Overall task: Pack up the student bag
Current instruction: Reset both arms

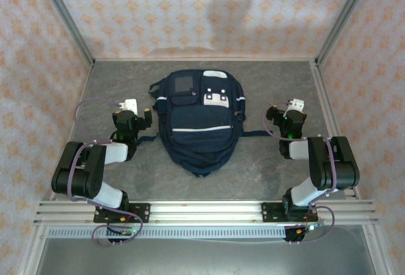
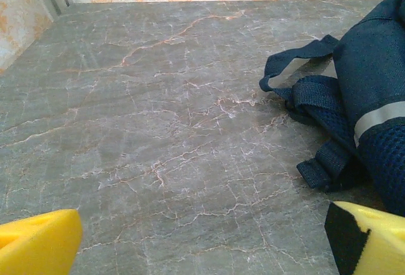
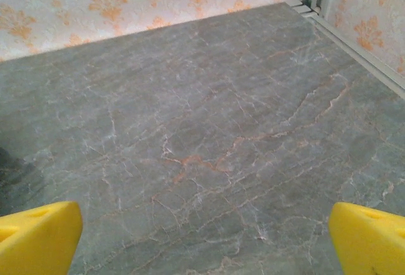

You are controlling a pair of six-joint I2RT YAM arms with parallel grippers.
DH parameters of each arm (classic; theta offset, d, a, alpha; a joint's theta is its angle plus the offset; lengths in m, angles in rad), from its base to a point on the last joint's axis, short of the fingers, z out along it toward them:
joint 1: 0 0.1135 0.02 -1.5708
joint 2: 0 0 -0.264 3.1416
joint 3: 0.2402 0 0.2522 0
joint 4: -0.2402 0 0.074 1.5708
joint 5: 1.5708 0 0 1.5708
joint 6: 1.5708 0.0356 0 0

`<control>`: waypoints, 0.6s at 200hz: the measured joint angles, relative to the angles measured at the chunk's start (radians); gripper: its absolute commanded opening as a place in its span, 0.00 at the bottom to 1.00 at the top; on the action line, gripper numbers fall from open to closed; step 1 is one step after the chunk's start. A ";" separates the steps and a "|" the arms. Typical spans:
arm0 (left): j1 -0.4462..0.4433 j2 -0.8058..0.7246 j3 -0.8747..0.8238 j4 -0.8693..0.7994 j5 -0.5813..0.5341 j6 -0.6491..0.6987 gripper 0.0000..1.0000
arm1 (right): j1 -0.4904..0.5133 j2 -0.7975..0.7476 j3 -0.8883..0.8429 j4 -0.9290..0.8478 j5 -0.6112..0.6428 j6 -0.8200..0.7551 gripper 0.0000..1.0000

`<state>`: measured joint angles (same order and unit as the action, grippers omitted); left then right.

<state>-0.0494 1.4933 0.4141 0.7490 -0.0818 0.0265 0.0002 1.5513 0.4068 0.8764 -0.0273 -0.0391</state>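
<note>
1. Student bag [image 1: 197,123]: I see it lying flat at the centre of the bench [image 1: 266,161], front face up, its top end toward 12 o'clock and its narrower bottom end toward 6 o'clock. A grey square patch [image 1: 183,84] sits near the top at 11 o'clock on the bag face. White patches [image 1: 217,98] sit at 1 o'clock, and a white stripe [image 1: 201,129] crosses the middle.

2. Left fingers [image 1: 145,119]: they stand at 9 o'clock from the bag, near it but apart from it. In the left wrist view the yellow left fingers [image 2: 38,243] are spread wide at the lower corners, with bare bench between them. In that view the student bag [image 2: 380,79] occupies the 3 o'clock edge, and its dark straps [image 2: 316,91] rest loose on the bench.

3. Right fingers [image 1: 273,114]: they stand at 3 o'clock from the bag. A strap end [image 1: 253,133] lies on the bench between bag and arm. In the right wrist view the right fingers [image 3: 38,237] are spread wide and nothing is pinched between them.

4. Enclosure: patterned walls [image 1: 190,9] close the bench at 9, 12 and 3 o'clock.
</note>
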 measured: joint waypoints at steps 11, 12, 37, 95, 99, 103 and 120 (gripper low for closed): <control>0.000 0.000 0.000 0.000 0.001 0.000 1.00 | 0.000 0.000 0.000 -0.006 -0.011 -0.002 0.99; 0.000 0.000 0.000 0.000 0.002 0.000 1.00 | 0.000 0.000 0.000 -0.006 -0.012 -0.002 0.99; 0.000 0.000 0.000 0.000 0.023 0.001 1.00 | 0.000 0.000 -0.007 -0.006 -0.049 -0.011 0.99; 0.000 0.000 0.000 0.000 0.023 0.000 1.00 | 0.002 0.000 -0.011 -0.006 -0.063 -0.018 0.99; 0.000 0.000 0.000 0.000 0.023 0.000 1.00 | 0.002 0.000 -0.011 -0.006 -0.063 -0.018 0.99; 0.000 0.000 0.000 0.000 0.023 0.000 1.00 | 0.002 0.000 -0.011 -0.006 -0.063 -0.018 0.99; 0.000 0.000 0.000 0.000 0.023 0.000 1.00 | 0.004 0.000 -0.011 -0.006 -0.063 -0.018 0.99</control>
<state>-0.0494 1.4933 0.4141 0.7486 -0.0593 0.0265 0.0040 1.5513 0.3962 0.8700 -0.0898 -0.0574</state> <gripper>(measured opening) 0.999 0.993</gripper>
